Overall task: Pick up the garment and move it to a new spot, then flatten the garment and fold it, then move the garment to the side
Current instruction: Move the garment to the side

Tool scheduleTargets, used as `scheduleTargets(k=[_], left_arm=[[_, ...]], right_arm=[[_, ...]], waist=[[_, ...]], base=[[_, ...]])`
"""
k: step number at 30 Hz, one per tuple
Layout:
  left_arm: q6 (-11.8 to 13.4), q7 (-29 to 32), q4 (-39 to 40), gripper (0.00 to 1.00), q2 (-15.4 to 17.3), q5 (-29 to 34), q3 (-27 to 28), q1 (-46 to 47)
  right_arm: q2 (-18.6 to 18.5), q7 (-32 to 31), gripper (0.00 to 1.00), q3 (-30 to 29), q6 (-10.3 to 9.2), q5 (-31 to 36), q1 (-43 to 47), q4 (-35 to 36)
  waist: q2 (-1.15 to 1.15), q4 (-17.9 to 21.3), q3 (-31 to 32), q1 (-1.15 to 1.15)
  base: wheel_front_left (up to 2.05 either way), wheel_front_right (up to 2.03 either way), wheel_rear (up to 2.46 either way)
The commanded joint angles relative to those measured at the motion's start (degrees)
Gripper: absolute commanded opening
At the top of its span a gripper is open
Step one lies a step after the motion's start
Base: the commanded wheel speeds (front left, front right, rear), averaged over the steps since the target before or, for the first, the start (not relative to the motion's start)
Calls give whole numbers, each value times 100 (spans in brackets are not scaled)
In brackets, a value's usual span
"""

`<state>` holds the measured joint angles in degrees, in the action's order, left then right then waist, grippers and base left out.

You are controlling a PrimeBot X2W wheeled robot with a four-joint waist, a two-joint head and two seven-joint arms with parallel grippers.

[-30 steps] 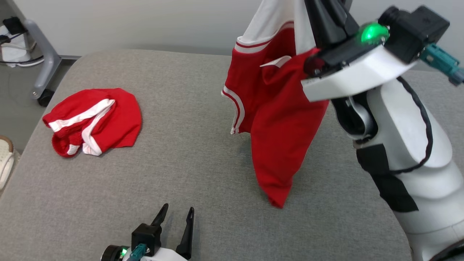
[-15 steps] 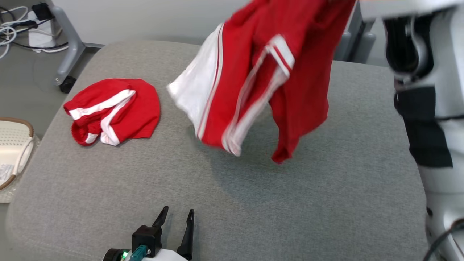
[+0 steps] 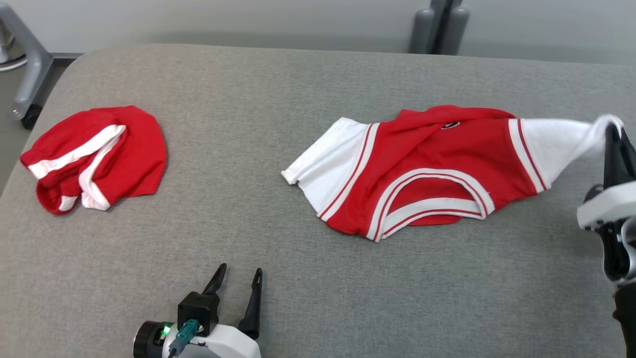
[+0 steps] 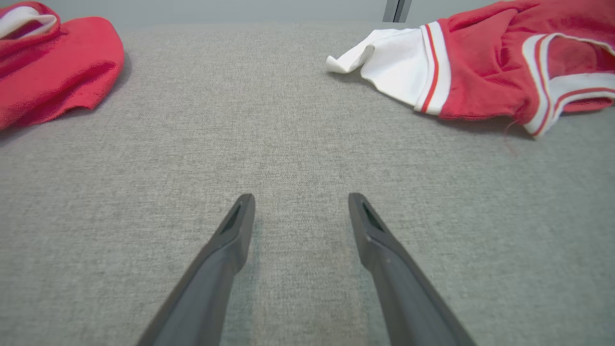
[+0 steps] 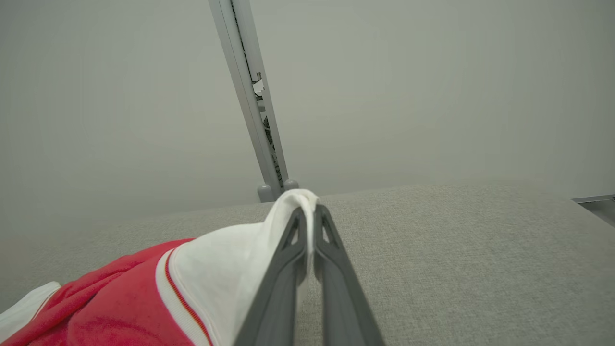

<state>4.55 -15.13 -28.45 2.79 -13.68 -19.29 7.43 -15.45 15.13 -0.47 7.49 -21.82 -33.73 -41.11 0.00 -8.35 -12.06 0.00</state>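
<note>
The garment (image 3: 427, 171) is a red shirt with white sleeves and white trim, spread across the grey surface right of centre. My right gripper (image 3: 612, 130) is shut on the tip of its right white sleeve (image 5: 288, 211), holding that end raised a little at the right edge. The rest of the garment (image 4: 480, 72) lies on the cloth, its left sleeve pointing toward the middle. My left gripper (image 3: 238, 274) stands open near the front edge, left of centre, with nothing between its fingers (image 4: 230, 230).
A second red piece with white stripes (image 3: 94, 156) lies bunched at the far left of the grey padded table (image 3: 248, 124). Grey stand legs (image 3: 437, 25) rise behind the table, and a wheeled frame (image 3: 25, 74) stands off its left corner.
The garment hung in the air from my right gripper before; now it lies spread on the table with the gripper low at the right. The head camera has also shifted.
</note>
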Motion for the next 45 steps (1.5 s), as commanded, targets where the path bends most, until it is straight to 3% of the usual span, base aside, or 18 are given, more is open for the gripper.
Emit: scheduleTargets(k=[1, 10, 15, 21, 31, 37, 45], left_arm=[[-40, -3, -18, 100, 22, 66, 65, 59], [-70, -2, -53, 100, 21, 130, 178, -81], [-87, -2, -53, 100, 21, 144, 251, -185], [-83, -2, -26, 100, 21, 125, 261, -217], [-76, -2, -57, 100, 23, 92, 214, -256], [-71, -2, -39, 100, 20, 12, 49, -178], [18, -2, 38, 100, 20, -204, -249, -66]], right_arm=[[37, 3, 100, -209, 0, 82, 138, -59], [428, 3, 100, -743, 0, 355, 764, 238], [765, 2, 100, -590, 0, 477, 1183, 527], [968, 3, 100, 247, 0, 486, 1442, 854], [1078, 3, 100, 1937, 0, 341, 1062, 1059], [1074, 3, 100, 3006, 0, 119, 323, 711], [909, -80, 100, 4003, 0, -143, -691, -335]], waist=[[0, 117, 8, 0], [0, 361, 258, 0], [0, 461, 413, 0], [0, 446, 439, 0], [0, 89, 396, 0], [0, -358, 269, 0], [0, -1050, -46, 0]], base=[[0, 0, 0], [0, 0, 0], [0, 0, 0], [0, 0, 0], [0, 0, 0], [0, 0, 0], [0, 0, 0]])
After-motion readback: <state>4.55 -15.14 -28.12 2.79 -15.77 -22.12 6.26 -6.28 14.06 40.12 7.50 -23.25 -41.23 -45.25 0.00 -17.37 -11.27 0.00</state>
